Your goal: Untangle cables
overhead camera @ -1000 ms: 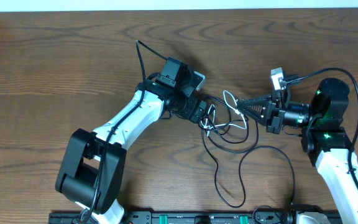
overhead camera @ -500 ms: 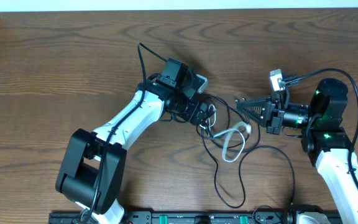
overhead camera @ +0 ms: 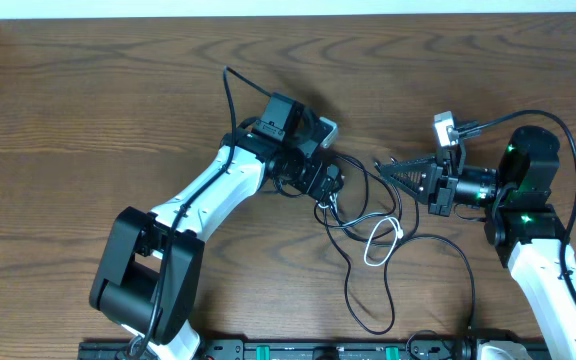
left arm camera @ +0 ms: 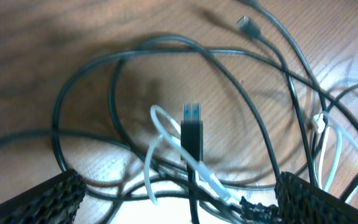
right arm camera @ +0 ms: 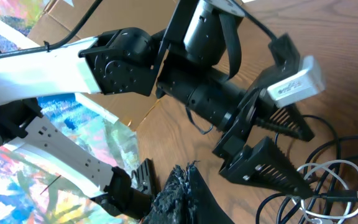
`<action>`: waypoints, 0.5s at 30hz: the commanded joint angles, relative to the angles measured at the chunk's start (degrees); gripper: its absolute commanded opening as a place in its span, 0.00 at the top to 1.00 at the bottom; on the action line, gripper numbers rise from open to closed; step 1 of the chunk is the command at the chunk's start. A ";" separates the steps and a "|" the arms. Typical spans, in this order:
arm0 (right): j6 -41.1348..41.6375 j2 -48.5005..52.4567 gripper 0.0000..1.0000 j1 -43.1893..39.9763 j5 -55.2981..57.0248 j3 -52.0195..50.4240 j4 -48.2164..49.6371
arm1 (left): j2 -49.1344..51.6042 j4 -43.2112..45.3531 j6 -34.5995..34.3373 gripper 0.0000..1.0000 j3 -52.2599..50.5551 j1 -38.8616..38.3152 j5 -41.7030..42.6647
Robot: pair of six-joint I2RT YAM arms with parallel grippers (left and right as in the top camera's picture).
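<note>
A tangle of thin black cables (overhead camera: pixel 438 238) and a white cable (overhead camera: pixel 380 240) lies on the wooden table between my two arms. My left gripper (overhead camera: pixel 330 188) hangs over its left part, jaws wide open. In the left wrist view the left gripper (left arm camera: pixel 179 190) straddles black loops (left arm camera: pixel 86 65), the white cable (left arm camera: pixel 156 124) and a black USB plug (left arm camera: pixel 192 121) with a blue insert, gripping none of them. My right gripper (overhead camera: pixel 379 165) is shut, pointing left high above the table. The right wrist view shows its closed fingertips (right arm camera: pixel 188 183) with nothing visible between them.
A second small plug (left arm camera: pixel 244 23) lies at the far side of the tangle. The left arm's thick black cable (overhead camera: pixel 230 100) arches behind its wrist. A black rail (overhead camera: pixel 268 351) runs along the table's front edge. A black loop (overhead camera: pixel 368 325) reaches toward it.
The white cable's loop, up near the right gripper's tip a second ago, has dropped onto the table toward the front. The right gripper has stayed still. The left gripper barely moved.
</note>
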 commanded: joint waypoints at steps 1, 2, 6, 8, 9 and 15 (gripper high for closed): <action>-0.94 -0.50 0.99 0.28 -0.02 0.24 -0.07 | 0.46 -2.58 0.52 0.02 -0.09 -0.15 0.92; -0.94 -0.50 0.99 0.31 -0.02 0.24 -0.07 | 0.46 -3.19 0.52 0.02 -0.09 -0.26 0.92; -0.96 -0.50 0.99 0.31 0.00 0.24 -0.07 | 0.46 -3.72 0.55 0.02 -0.09 -1.33 0.85; -0.96 -0.50 0.99 0.28 0.00 0.24 -0.07 | 0.46 -3.30 0.55 0.02 -0.09 -2.05 0.02; -0.96 -0.50 0.99 0.31 0.00 0.24 -0.07 | 0.46 -3.08 0.55 0.02 -0.09 -2.49 -1.18; -1.31 -0.50 0.99 0.28 0.00 0.24 -0.07 | 0.46 -2.19 -1.07 0.02 -0.09 -5.35 -8.63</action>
